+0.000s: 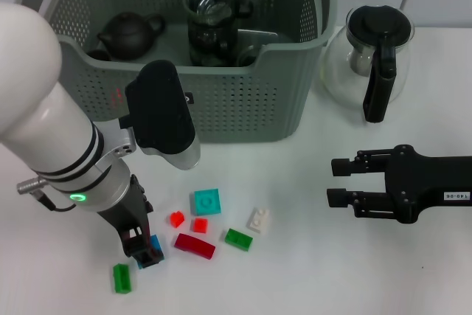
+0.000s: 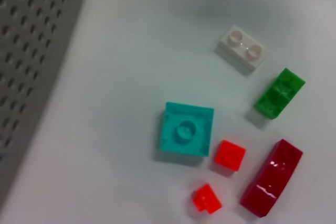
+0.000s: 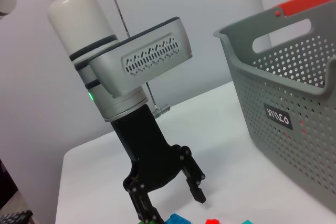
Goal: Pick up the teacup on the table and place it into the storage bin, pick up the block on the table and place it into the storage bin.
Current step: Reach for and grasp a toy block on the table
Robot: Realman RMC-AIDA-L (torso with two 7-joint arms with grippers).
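At the lower left of the head view, the left gripper is held low over the desk with jaws spread around a blue block, far nearer than the open, idle right gripper, with the storage bin above.

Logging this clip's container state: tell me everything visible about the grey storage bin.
The storage bin is a large grey plastic basket with perforated walls, cut-out handles with orange clips at its rim, and a small black label with white letters on one outer wall. It stands upright on the white table, at its far side. Inside are a dark teapot, a glass cup and other dark ware. A glass teapot with black handle stands beside it on the robot's right.
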